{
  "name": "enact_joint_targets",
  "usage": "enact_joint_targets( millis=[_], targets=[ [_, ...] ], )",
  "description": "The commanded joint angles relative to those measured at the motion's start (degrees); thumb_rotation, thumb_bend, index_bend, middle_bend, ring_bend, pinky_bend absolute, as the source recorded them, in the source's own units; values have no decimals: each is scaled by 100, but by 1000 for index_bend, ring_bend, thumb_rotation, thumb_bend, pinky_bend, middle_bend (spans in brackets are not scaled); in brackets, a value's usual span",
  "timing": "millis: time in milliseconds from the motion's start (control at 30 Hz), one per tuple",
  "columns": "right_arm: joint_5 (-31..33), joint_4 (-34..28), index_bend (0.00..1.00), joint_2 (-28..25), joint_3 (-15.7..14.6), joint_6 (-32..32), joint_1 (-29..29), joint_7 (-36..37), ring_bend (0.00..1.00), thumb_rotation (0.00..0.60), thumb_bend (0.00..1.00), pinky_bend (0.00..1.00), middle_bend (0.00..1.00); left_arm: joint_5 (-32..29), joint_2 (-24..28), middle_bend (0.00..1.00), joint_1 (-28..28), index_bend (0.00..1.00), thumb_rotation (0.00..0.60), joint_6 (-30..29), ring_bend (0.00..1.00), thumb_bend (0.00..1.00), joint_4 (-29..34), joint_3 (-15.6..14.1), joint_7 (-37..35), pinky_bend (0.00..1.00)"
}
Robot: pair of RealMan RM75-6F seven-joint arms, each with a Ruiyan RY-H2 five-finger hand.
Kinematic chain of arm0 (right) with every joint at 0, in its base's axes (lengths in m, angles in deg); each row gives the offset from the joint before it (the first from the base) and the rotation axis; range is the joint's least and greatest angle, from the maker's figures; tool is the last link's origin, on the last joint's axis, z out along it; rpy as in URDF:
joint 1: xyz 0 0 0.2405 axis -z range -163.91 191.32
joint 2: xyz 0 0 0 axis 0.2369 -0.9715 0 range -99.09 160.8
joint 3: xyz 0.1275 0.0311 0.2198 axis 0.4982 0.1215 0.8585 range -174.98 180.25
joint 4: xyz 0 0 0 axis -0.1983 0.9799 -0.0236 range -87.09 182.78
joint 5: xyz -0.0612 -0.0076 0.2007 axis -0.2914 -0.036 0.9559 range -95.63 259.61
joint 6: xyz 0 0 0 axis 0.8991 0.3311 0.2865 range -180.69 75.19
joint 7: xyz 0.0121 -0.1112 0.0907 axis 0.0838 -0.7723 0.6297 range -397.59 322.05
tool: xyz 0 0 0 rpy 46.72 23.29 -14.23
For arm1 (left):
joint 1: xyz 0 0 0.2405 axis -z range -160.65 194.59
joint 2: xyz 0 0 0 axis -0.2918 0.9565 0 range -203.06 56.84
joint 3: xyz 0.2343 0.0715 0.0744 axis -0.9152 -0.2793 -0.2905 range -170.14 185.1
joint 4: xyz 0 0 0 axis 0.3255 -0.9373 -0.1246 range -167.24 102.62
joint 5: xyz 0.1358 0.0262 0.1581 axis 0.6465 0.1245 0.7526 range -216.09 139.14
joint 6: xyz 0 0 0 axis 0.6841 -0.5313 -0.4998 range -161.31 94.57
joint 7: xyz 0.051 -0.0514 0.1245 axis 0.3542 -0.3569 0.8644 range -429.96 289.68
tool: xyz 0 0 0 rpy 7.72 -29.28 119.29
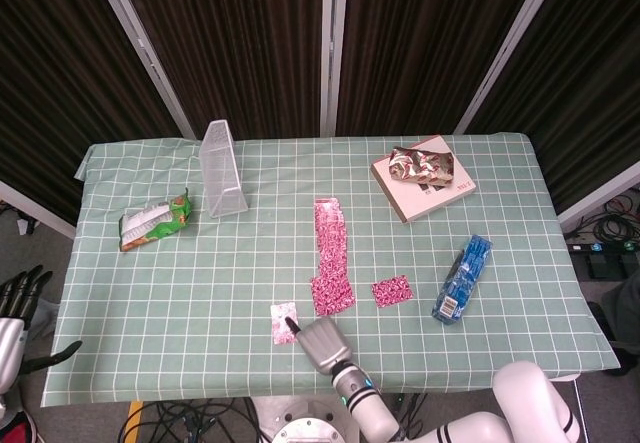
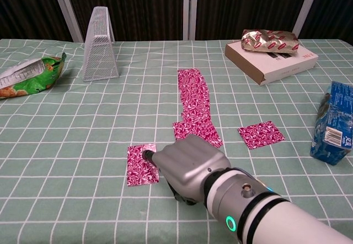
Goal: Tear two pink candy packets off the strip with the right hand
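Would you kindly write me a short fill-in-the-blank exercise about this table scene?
1. The right hand touches a torn-off candy packet coloured ____.
2. A second loose packet lies to the strip's ____.
3. The crumpled foil wrapper rests on a flat ____.

Missing words: pink; right; box

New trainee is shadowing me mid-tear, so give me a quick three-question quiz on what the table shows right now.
1. True or false: the right hand touches a loose pink packet.
2. How many pink packets lie apart from the strip?
3. What sits on the box: A) wire rack, B) crumpled foil bag, C) blue pack?

Key: 1 true; 2 two, the other one right of the strip; 3 B.
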Motion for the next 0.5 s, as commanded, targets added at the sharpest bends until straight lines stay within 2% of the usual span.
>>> enact_joint_targets(
  millis=[33, 167, 300, 500],
  targets=[
    [-300, -317, 111, -270, -23, 256, 63, 68, 809, 600, 1000, 703, 878, 14, -1, 8, 5, 50, 506, 5, 0, 14, 12, -3, 25, 88],
    [-832, -918, 119, -939, -60, 724, 239, 229, 809, 600, 1000, 703, 879, 19, -2, 8, 12, 50, 506, 29, 0, 14, 45, -8, 77, 88],
    [-1514, -1365, 151, -1749, -236, 1198, 533, 586, 809, 600, 1000, 703, 878, 36, -23, 8, 29, 50, 507, 51, 0, 14, 84, -7, 144, 88],
    [-2716, -1093, 238, -2966, -484, 2046, 1162, 1517, 809, 600, 1000, 703, 877, 116, -74, 8, 75, 50, 505, 95, 0, 13, 182, -18, 319, 88]
  ],
)
